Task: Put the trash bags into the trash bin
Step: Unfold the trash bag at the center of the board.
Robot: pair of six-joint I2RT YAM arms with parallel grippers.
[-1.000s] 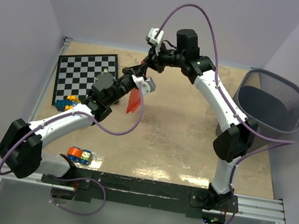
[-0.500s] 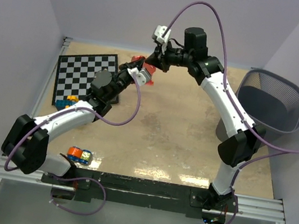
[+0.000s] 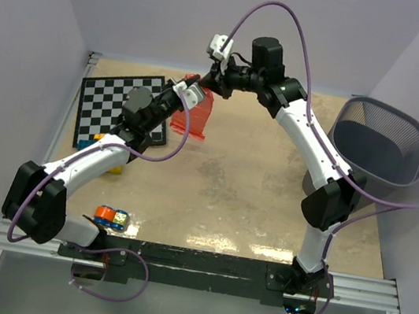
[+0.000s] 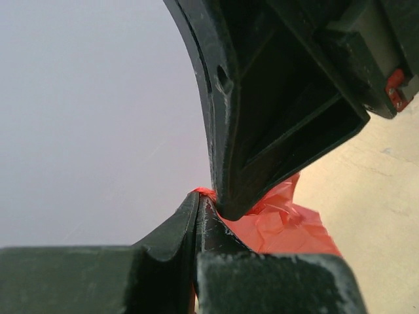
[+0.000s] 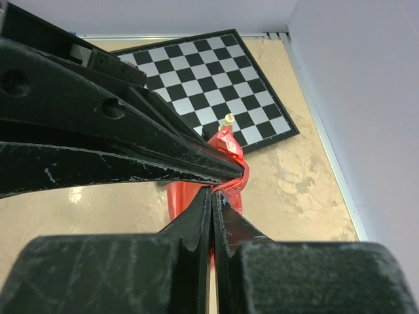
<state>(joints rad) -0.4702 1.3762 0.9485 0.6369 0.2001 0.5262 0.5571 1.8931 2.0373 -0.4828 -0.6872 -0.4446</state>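
Observation:
The red-orange trash bag [image 3: 192, 114] hangs limp above the table at the back centre, held at its top by both grippers. My left gripper [image 3: 191, 84] is shut on the bag's top edge; the bag shows below the jaws in the left wrist view [image 4: 281, 222]. My right gripper [image 3: 207, 85] meets it tip to tip and is shut on the same bunched film [image 5: 230, 160]. The dark wire-mesh trash bin [image 3: 378, 148] stands at the right edge, apart from the bag, with nothing visible inside.
A checkerboard [image 3: 118, 107] lies at the back left, also in the right wrist view [image 5: 222, 85]. Small coloured blocks [image 3: 104, 144] sit by its near edge. Two small blue-orange objects [image 3: 110, 217] lie near the left arm's base. Grey walls enclose the table.
The bag has unfurled and now hangs as a wider sheet; the left gripper shifted slightly left while still pinching its top. A second ago it hung lower from the left gripper.

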